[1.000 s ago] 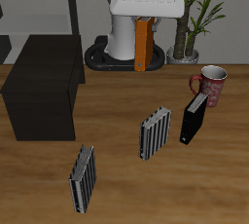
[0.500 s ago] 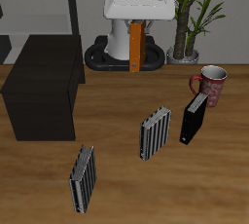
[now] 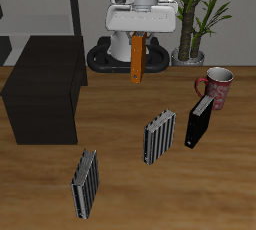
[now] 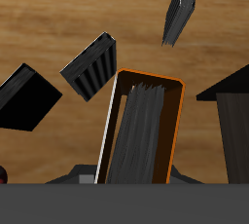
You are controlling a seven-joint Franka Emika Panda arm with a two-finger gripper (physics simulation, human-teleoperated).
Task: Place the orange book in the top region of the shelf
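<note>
Currently the gripper point(image 3: 138, 36) is clamped on the top end of the orange book point(image 3: 136, 58), which hangs upright in the air, clear of the bench point(image 3: 120, 114) and slightly tilted. Book is in front of the robot's white base, well apart from the shelf point(image 3: 44, 86).

Shelf: matte black box, flat top bare, standing on the bench off to the side of the held book. In the wrist view its dark corner point(image 4: 233, 111) shows beside the book.

Wrist view looks straight down the orange book point(image 4: 144, 130): orange cover rim around grey page edges, pale strip along one long side. Gripper fingers themselves are mostly hidden behind the dark housing there.

Other items on or behind the bench, all standing and apart from each other:
- grey striped book point(image 3: 159, 138), mid-bench, upright
- second grey striped book point(image 3: 85, 183), nearer the front edge
- black book point(image 3: 200, 122), upright, just beside the red mug point(image 3: 217, 86); can't tell if they touch
- potted plant point(image 3: 196, 14) farther back by the robot base
- pale grey open-frame rack point(image 3: 60, 4) behind the shelf
</note>
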